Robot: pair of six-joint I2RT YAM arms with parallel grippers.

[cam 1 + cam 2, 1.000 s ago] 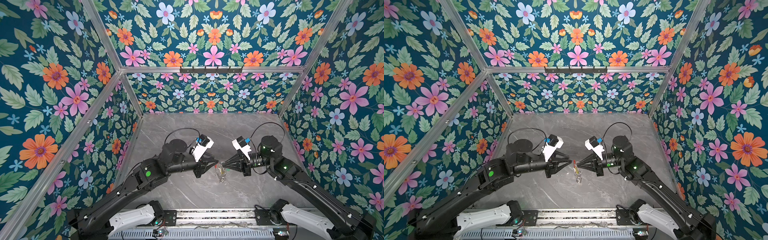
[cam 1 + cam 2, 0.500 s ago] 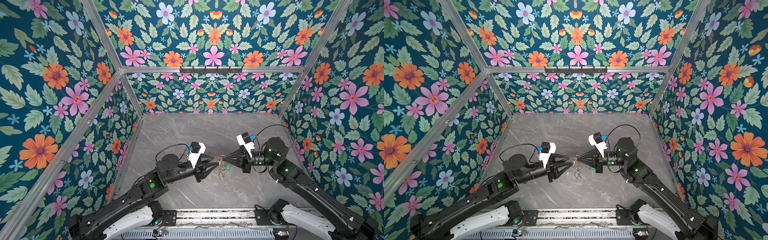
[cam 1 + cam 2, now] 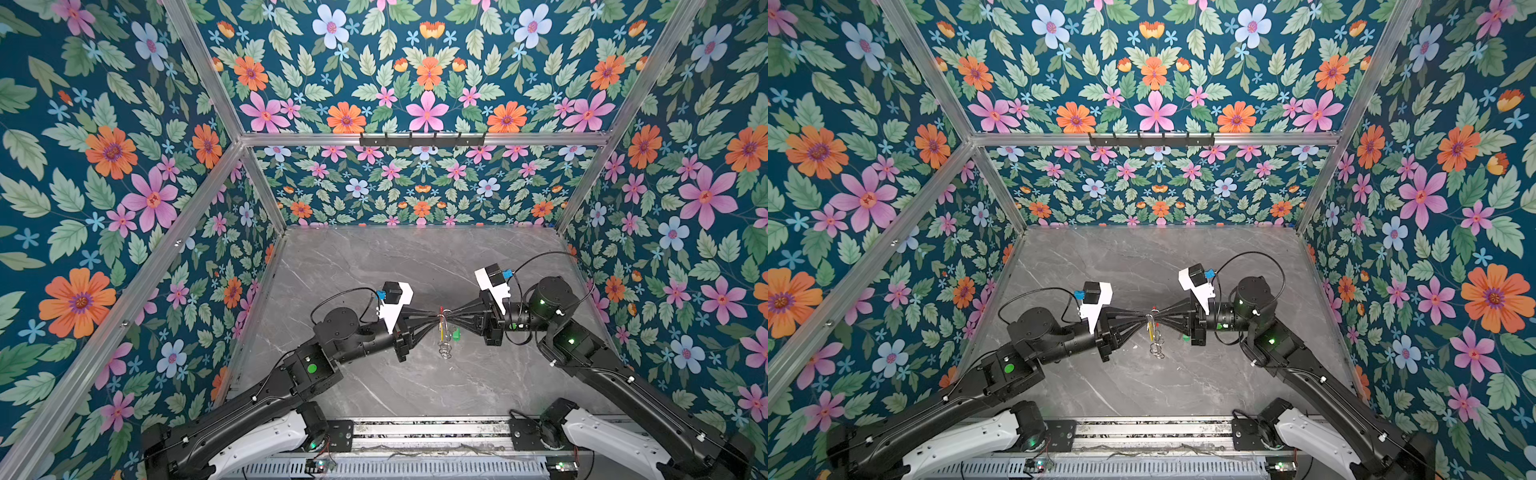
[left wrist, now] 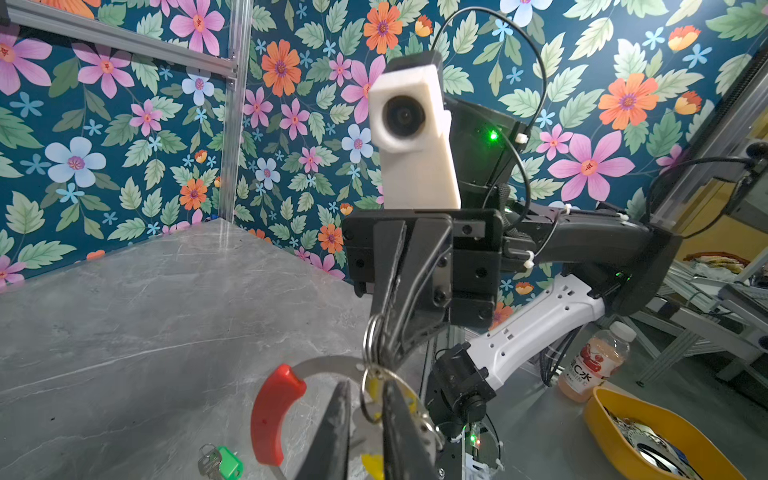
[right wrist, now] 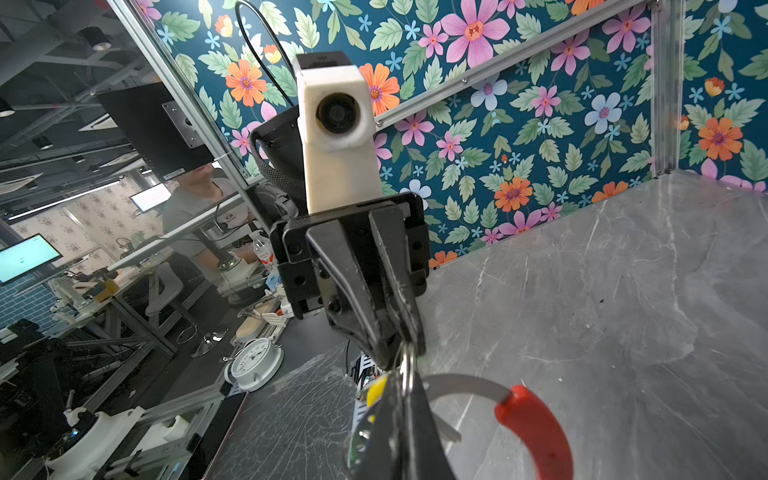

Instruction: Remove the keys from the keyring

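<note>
Black-shelled left arm and right arm carry white housings at their bases, lower edge of both top views. Green lights glow on the joints. White camera mounts, blue connectors and looping black cables top each wrist, near the tapered black left claw and right claw.

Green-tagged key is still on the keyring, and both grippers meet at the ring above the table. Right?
No: the green-tagged key is already off, lying on the table apart from the keyring, as the left wrist view shows. The left gripper and right gripper do meet at the ring above the table.
</note>
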